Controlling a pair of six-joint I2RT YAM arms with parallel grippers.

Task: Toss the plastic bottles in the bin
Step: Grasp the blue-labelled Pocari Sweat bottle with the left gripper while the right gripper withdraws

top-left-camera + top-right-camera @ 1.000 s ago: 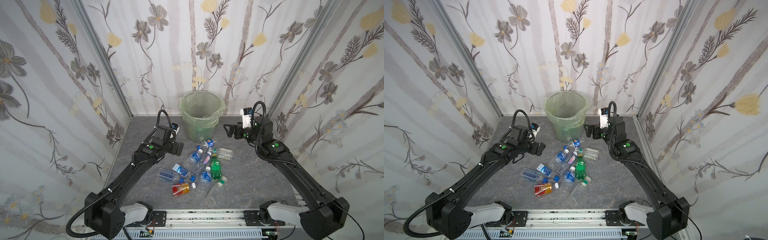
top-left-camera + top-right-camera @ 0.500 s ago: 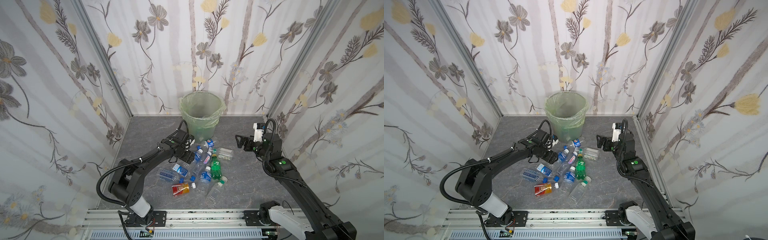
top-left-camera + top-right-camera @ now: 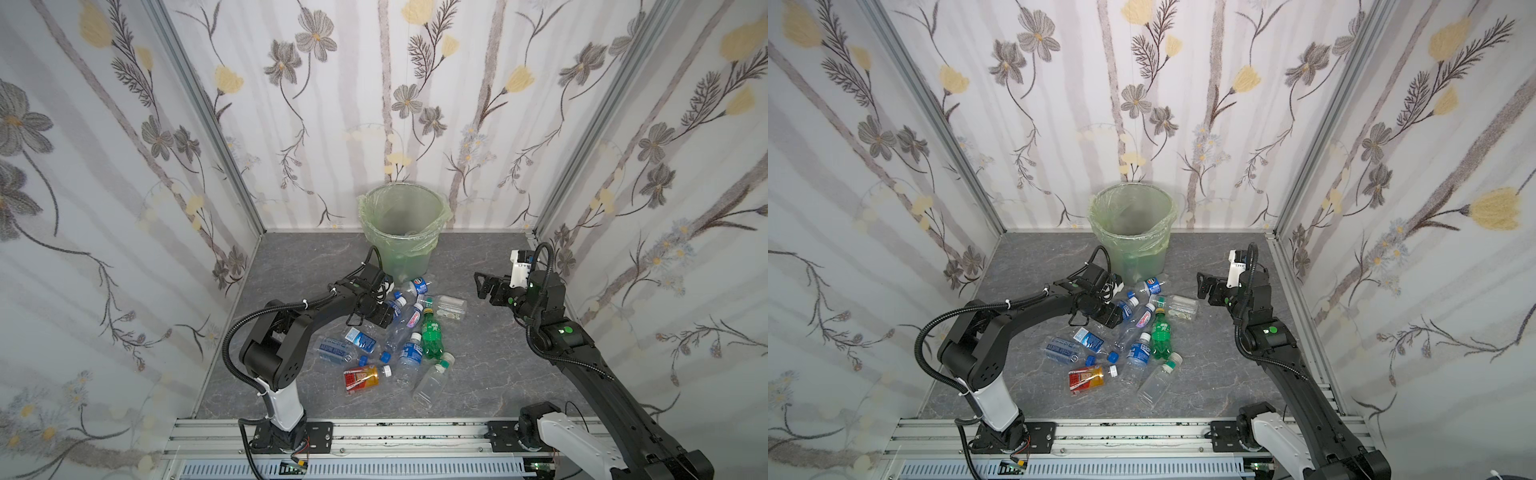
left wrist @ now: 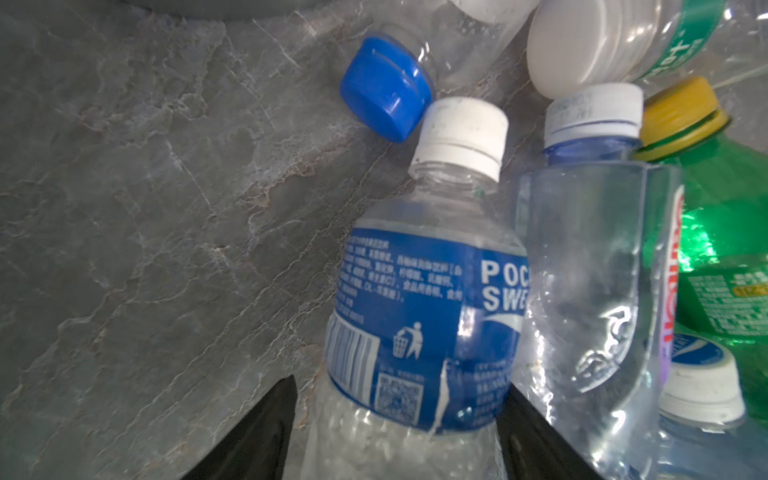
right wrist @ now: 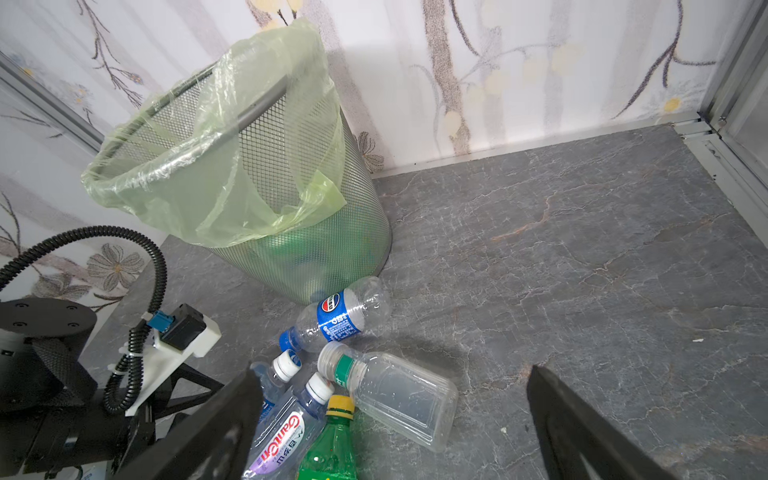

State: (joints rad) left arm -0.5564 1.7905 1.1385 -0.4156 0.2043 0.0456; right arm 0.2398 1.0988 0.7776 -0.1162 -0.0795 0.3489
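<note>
The plastic bottles (image 3: pixel 410 353) lie in a loose heap at the middle of the grey stone-patterned table (image 3: pixel 498 374), just in front of the bin (image 3: pixel 409 257). The bin, a mesh basket with a pale green bag liner (image 5: pixel 232 174) folded over its rim, stands upright at the middle of the table's back edge, against the wall. A Pepsi bottle (image 5: pixel 343 316) lies on its side just beside the bin's foot.

The left gripper (image 4: pixel 401 382) is low over the back-left part of the heap. Its jaws straddle the lower body of a Pocari Sweat bottle (image 4: pixel 419 299), which lies on the table with its white cap pointing away from the wrist. One finger (image 4: pixel 523 440) sits between this bottle and a clear Ganten bottle (image 4: pixel 582 291). A strip of table shows between the other finger and the bottle, so the jaws are not clenched on it. A green bottle (image 3: pixel 432 336) with a yellow cap lies just beyond the Ganten bottle. An orange-labelled bottle (image 3: pixel 361 377) and a label-less clear bottle (image 3: pixel 430 382) lie at the front of the heap.

The right gripper (image 3: pixel 482 286) hangs above the table toward its right edge, apart from the heap, fingers spread wide and holding nothing.
</note>
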